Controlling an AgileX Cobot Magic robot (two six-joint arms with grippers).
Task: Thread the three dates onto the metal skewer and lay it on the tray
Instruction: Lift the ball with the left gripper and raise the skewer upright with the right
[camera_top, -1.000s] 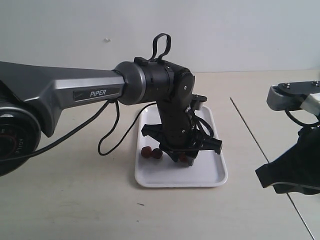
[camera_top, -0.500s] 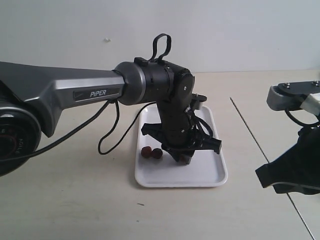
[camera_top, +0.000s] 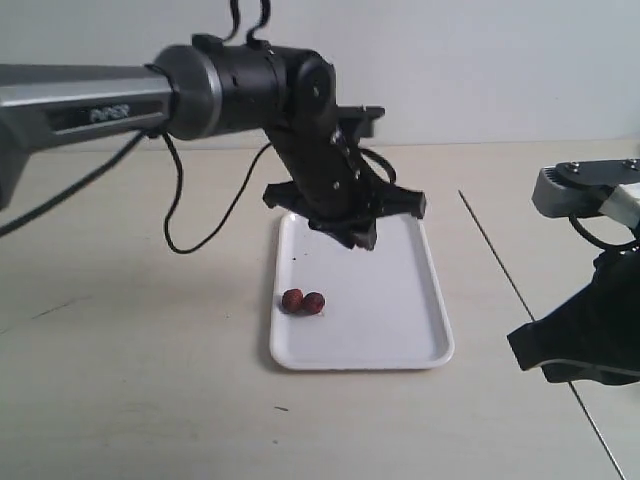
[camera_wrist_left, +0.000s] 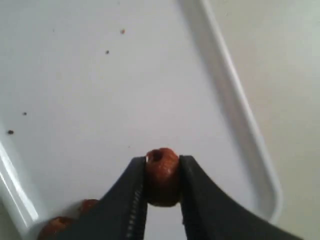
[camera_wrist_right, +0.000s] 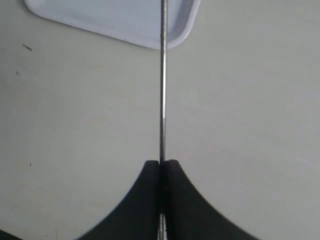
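Note:
My left gripper (camera_wrist_left: 162, 162) is shut on one reddish-brown date (camera_wrist_left: 161, 175) with a hole in its end, held above the white tray (camera_wrist_left: 235, 100). In the exterior view that gripper (camera_top: 358, 238) hangs over the tray's far half. Two more dates (camera_top: 303, 301) lie together on the tray (camera_top: 400, 330) near its left rim; they also show as dates (camera_wrist_left: 75, 216) in the left wrist view. My right gripper (camera_wrist_right: 162, 164) is shut on the thin metal skewer (camera_wrist_right: 162, 85), which points toward a tray corner (camera_wrist_right: 175, 30). The right gripper (camera_top: 570, 350) sits at the right edge.
The metal skewer (camera_top: 520, 300) runs above the tabletop right of the tray. A black cable (camera_top: 200, 215) loops from the left arm over the table left of the tray. Tiny dark specks (camera_wrist_left: 107, 51) dot the tray.
The left gripper has risen off the tray floor and moved toward the far end, carrying one date. Two dates stay in place. The right gripper has not moved.

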